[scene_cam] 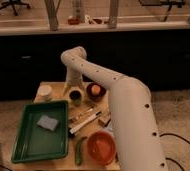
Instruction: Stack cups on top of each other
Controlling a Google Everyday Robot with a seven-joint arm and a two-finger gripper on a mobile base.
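A small dark brown-black cup (75, 96) stands on the wooden table (58, 90) near its far edge. A pale translucent cup (45, 92), slightly wider, stands apart to its left near the table's far left corner. My gripper (73, 88) hangs at the end of the white arm (108, 85), directly over the dark cup and right at its rim. Whether it touches the cup is hidden.
A dark round bowl holding an orange fruit (95, 91) sits just right of the dark cup. A green tray (23, 145) with a grey sponge (48, 122) fills the left. A marker and utensils (85, 120), a green vegetable (80, 150) and an orange bowl (101, 147) lie in front.
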